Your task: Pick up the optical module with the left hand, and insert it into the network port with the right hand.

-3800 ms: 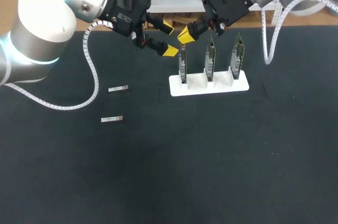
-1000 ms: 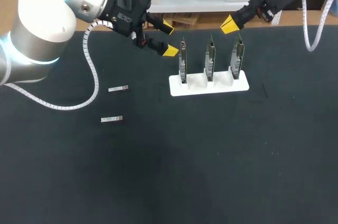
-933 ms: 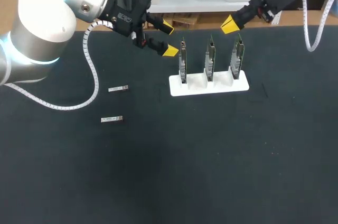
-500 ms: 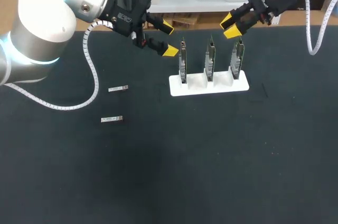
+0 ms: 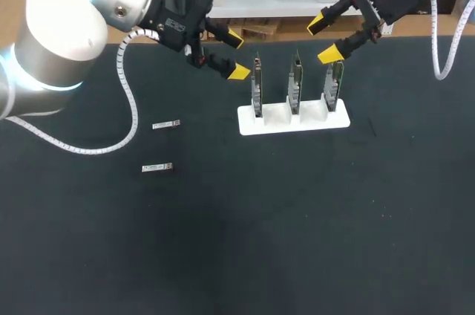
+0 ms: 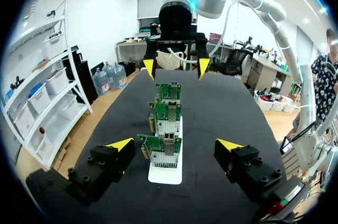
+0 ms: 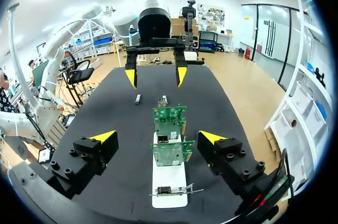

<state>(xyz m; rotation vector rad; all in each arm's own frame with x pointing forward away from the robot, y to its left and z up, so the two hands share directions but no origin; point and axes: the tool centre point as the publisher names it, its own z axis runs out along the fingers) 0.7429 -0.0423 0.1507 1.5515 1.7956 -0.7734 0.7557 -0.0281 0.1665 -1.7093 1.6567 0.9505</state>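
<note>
Our left fingers [image 5: 238, 71] spread wide, well apart from both optical modules [image 5: 167, 125] lying on the surface [image 5: 297, 218]; our right fingers [image 5: 329, 53] gape above the card rack [image 5: 294, 119].

Matt surface, bright metal
My table [image 5: 297, 241] looks matt; the optical modules [image 5: 167, 125] gleam metallic; the white stand [image 5: 312, 120] looks like smooth plastic.

Legible text, labels, numbers, signs: none in any view
- left gripper [image 5: 236, 53]: small white marking on the black body, too small to read
- network cards [image 6: 161, 150]: any print on the boards too fine to make out
- optical modules [image 5: 167, 125]: too small to show any label
</note>
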